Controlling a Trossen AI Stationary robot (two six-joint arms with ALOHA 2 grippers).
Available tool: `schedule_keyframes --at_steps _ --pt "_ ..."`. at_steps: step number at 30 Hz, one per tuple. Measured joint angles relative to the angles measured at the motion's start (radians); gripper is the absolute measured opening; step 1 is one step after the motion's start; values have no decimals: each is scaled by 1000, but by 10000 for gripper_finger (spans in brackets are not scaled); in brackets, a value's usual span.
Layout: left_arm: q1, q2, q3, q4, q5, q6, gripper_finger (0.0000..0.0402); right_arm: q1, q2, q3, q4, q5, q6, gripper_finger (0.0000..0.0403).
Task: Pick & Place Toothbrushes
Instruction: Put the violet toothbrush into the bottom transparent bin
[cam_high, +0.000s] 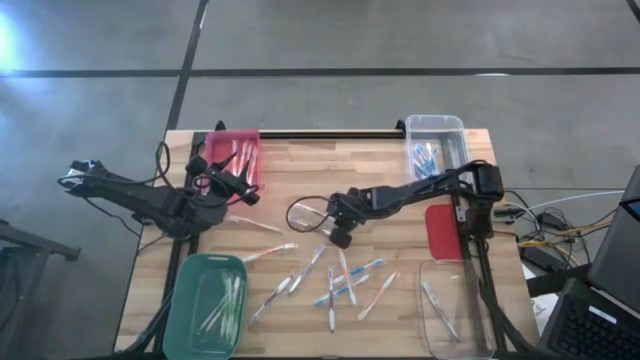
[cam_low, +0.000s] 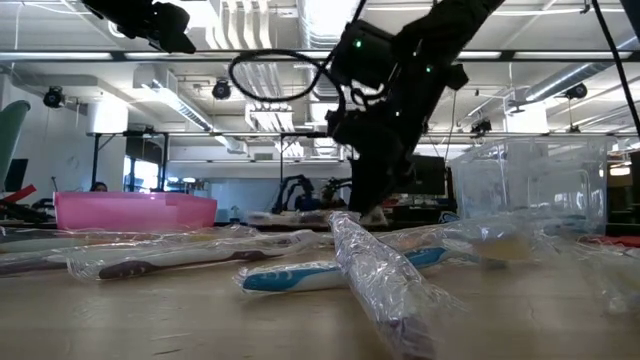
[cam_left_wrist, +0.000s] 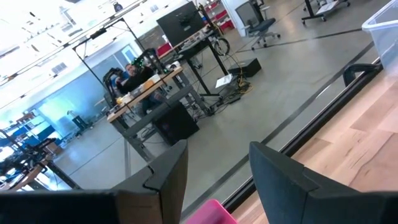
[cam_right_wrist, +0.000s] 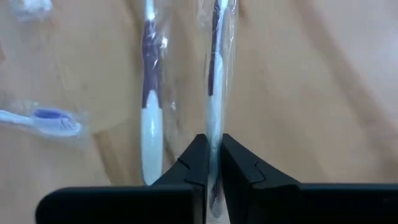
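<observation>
No readable writing or brand anywhere that I can spot. The right gripper (cam_right_wrist: 213, 155) is down at the middle of the light wooden table (cam_high: 300, 180), fingers pinched together on a plastic-wrapped toothbrush with a white and purple handle (cam_right_wrist: 214, 81). A second wrapped white and purple toothbrush (cam_right_wrist: 149, 106) lies just beside it, roughly parallel. More wrapped toothbrushes (cam_high: 340, 285) are scattered toward the table's front edge, some in the green plastic bin (cam_high: 190, 275) at the front left corner, some in the pink bin (cam_high: 222, 140) and clear bin (cam_high: 434, 124) along the back edge. The left gripper (cam_left_wrist: 214, 177) hangs by the pink bin with its fingers apart, holding nothing
</observation>
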Motion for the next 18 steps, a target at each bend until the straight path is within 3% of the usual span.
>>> schedule_keyframes --at_steps 7,10,14,18 --pt "0 0 0 1 8 -47 177 0 -106 14 -119 106 8 15" --pt "0 0 0 7 62 -90 177 0 -166 14 -185 177 40 15" --pt "0 0 13 8 262 -98 177 -1 -246 14 -277 267 84 16" --pt "0 0 31 11 518 -75 177 5 -334 15 -366 284 161 17"
